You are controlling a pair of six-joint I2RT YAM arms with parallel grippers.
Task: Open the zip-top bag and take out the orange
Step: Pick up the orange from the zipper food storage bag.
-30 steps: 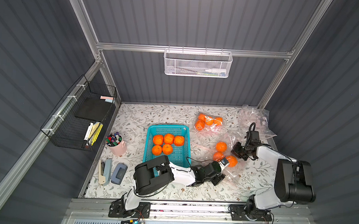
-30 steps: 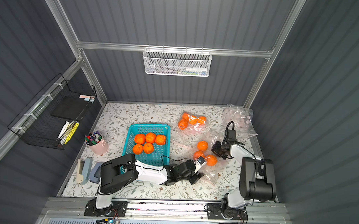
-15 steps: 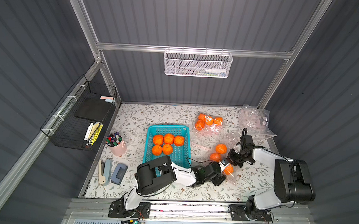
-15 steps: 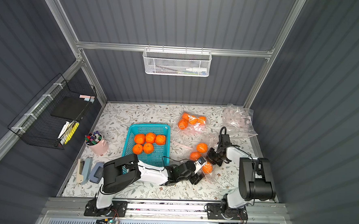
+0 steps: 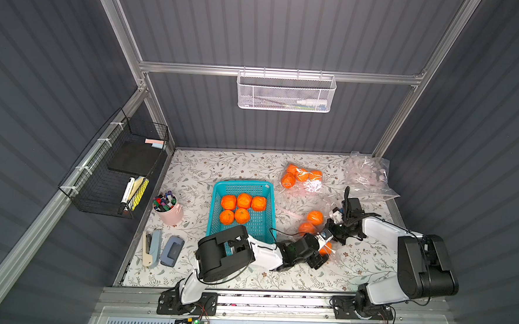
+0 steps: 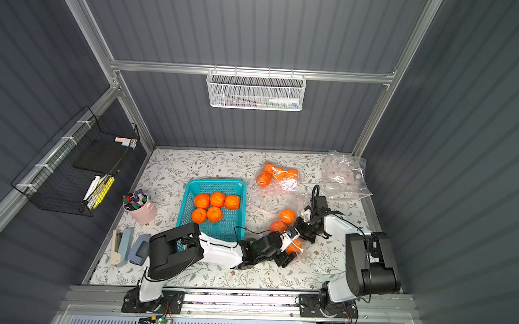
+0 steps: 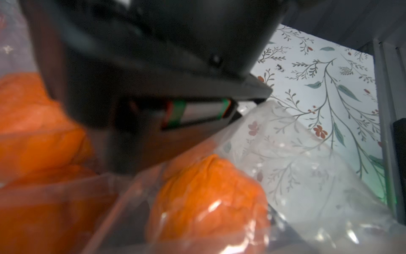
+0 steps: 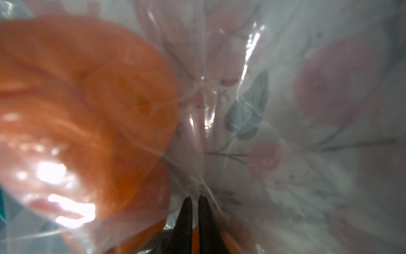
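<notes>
Right pincer (image 8: 194, 201) tight on zip-top bag (image 8: 263, 110) film; left pincer (image 5: 321, 249) apart, astride bagged orange (image 5: 327, 248).

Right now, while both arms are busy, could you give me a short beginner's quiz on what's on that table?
1. How many oranges lie in the teal plastic basket?
2. True or false: the pink cup of markers stands inside that basket.
3. The right pincer is shut on: A the clear zip-top bag, B the pink cup, C the basket.

Key: 1 five; 2 false, it stands beside the basket on the table; 3 A.
</notes>
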